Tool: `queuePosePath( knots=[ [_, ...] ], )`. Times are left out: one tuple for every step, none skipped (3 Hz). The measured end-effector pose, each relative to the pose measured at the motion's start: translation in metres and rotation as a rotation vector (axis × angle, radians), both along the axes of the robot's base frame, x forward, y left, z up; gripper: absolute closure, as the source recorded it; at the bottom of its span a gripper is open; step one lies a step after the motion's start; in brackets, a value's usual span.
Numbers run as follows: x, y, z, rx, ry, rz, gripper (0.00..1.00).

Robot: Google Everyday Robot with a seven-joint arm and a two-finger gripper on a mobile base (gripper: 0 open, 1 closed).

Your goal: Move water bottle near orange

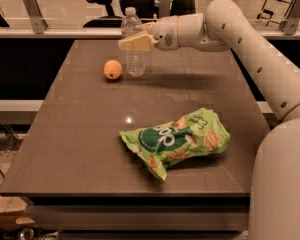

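Observation:
The water bottle (135, 61) is clear and ribbed with a white cap. It stands upright on the brown table (90, 144) near the back, just left of the middle. The orange (112, 69) lies just left of it, a small gap apart. My gripper (132, 38) reaches in from the right at the bottle's mid height. Its pale fingers (137, 43) straddle the bottle, one in front and one behind, and are open around it. The front finger hides the bottle's middle.
A green crinkly snack bag (177, 140) lies at the table's middle right, nearer the front. My white arm (250, 39) spans the far right side above the table. Office chairs (107, 4) and a railing stand behind the table's far edge.

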State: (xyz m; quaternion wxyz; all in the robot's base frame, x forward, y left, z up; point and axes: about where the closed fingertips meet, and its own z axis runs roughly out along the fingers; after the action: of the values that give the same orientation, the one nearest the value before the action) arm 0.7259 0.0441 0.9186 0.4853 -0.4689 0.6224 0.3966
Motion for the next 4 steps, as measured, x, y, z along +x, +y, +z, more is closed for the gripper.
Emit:
queuePosePath(
  knots=[
    [-0.001,0.004,-0.001,0.001,0.001,0.006,0.00],
    [-0.001,0.005,-0.001,0.005,-0.002,0.005,0.00],
    [-0.006,-0.005,-0.001,0.008,-0.014,-0.023,0.00],
    [-0.011,-0.023,0.005,0.011,-0.040,-0.064,0.00]
  ],
)
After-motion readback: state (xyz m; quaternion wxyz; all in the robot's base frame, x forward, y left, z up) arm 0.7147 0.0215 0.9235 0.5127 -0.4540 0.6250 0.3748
